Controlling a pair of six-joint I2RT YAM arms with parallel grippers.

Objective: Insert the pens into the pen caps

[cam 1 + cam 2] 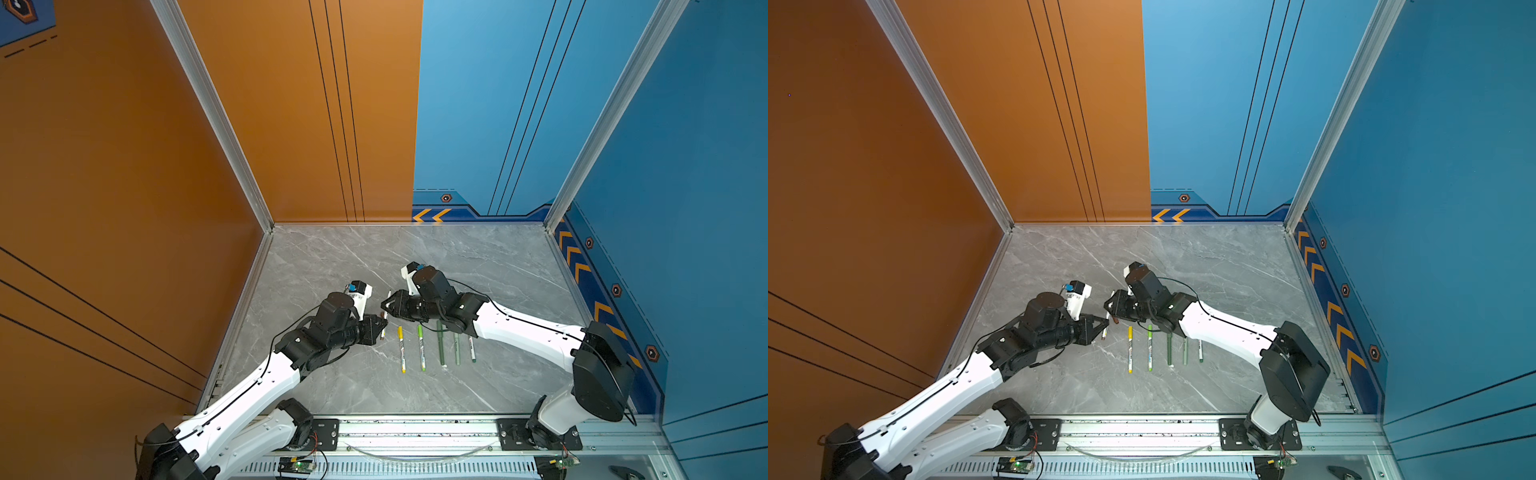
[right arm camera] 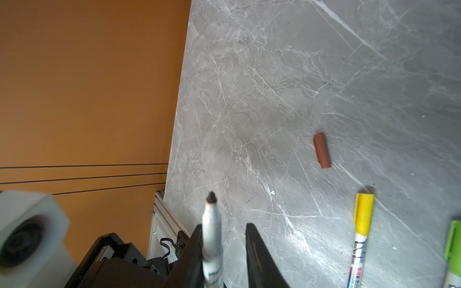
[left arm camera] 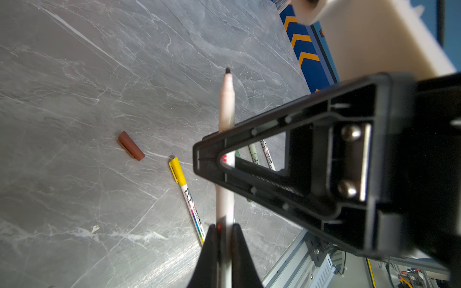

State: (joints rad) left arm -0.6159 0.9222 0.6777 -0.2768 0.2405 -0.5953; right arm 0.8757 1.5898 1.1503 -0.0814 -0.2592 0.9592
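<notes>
Grey marbled stone made up the bench (image 1: 332, 266), and above its middle the two arms met tip to tip. The left jaws were clamped tight on the lower barrel of the brown-tipped pen (image 3: 225, 107), their fingers (image 3: 209, 256) pressed against it on both sides. The pen was held clear of the bench with its dark, uncapped nib pointing toward the far wall. The right jaws stood part-way open around the same pen, nearer the nib. In the right wrist view the barrel lay against one finger (image 2: 192, 254) while a clear gap showed before the other finger (image 2: 257, 254), so they had no grip on it. The brown cap (image 3: 131, 145) lay on its side on the bench, apart from the pen and near the capped end of the yellow pen (image 1: 401, 349) without touching it. That pen began a row of five lying side by side on the bench, followed by the lime pen (image 1: 421, 348), the dark olive pen (image 1: 441, 347), the pale sage pen (image 1: 457, 351) and the green-ended white pen (image 1: 472, 349). The right arm hid the far ends of the last three in both top views.
</notes>
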